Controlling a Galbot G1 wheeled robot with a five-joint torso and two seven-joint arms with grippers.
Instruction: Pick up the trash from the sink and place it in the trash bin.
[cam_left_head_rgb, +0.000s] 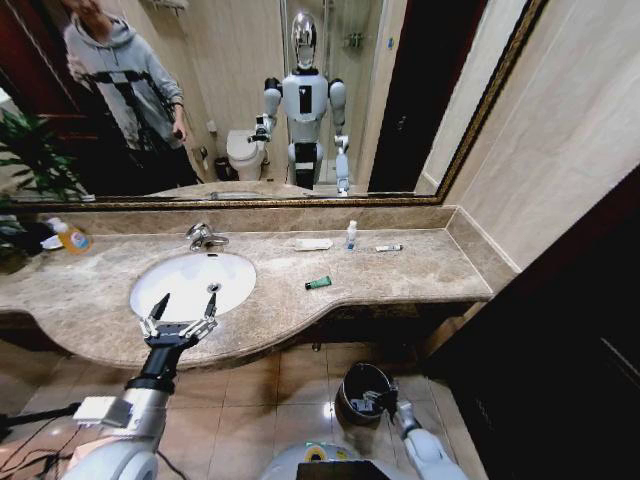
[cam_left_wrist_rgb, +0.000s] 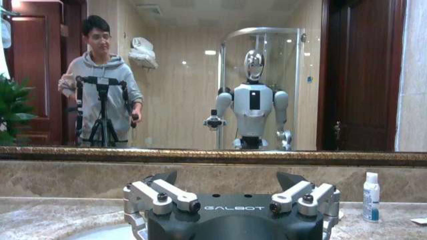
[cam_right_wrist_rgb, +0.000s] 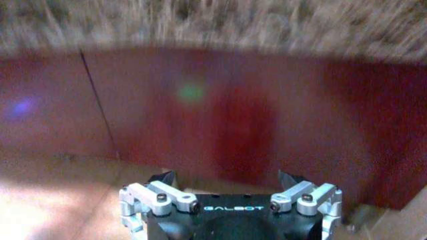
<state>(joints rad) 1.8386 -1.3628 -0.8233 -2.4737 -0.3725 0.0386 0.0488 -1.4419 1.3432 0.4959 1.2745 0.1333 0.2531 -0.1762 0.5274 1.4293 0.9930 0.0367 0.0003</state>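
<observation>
Trash, four pieces on countertop (cam_left_head_rgb: 420, 262), left pincer (cam_left_head_rgb: 178, 322) spread over sink (cam_left_head_rgb: 190, 283), right pincer (cam_left_head_rgb: 372, 402) spread above trash bin (cam_left_head_rgb: 352, 384)

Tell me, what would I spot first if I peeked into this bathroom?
Probably the left gripper, open like a claw over the front edge of the white sink. Little bits of trash lie on the counter to its right: a green stick and a tiny white-capped bottle. Down on the floor, the right gripper hangs over the black trash bin.

Left pincer (cam_left_head_rgb: 179, 322): black body, silver fingers, dark tips, white "GALBOT" lettering; arm white with black wrist.
</observation>
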